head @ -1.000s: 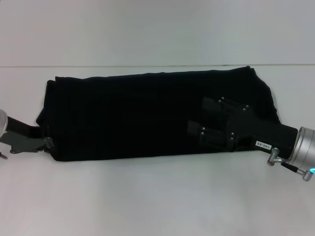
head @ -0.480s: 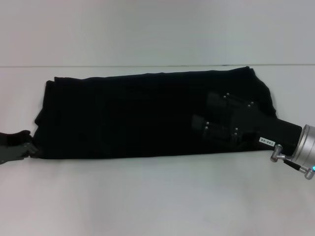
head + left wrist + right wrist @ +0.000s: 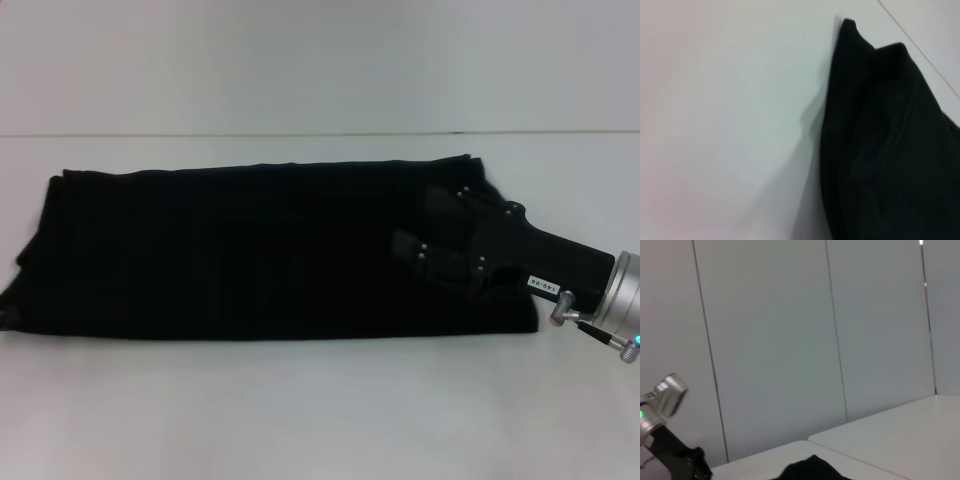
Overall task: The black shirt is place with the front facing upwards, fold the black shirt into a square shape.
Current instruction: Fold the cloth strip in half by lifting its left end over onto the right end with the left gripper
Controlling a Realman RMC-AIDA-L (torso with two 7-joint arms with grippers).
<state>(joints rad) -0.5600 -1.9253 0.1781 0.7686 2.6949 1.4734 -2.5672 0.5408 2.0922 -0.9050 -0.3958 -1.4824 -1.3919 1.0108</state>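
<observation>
Black shirt point(image 3: 250, 250) lies folded into a long band beneath the right gripper point(image 3: 410, 250), which is open; squaring crosswise remains.

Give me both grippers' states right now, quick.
Left gripper: off the head view's left edge, past the black shirt; closed, most likely on the shirt.
Right gripper: over the shirt's right end; open.

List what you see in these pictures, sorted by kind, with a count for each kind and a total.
Black shirt: 1
Robot claws: 2, the right claw over the shirt, the left claw seen only from the right wrist
White table: 1
Total: 4
</observation>
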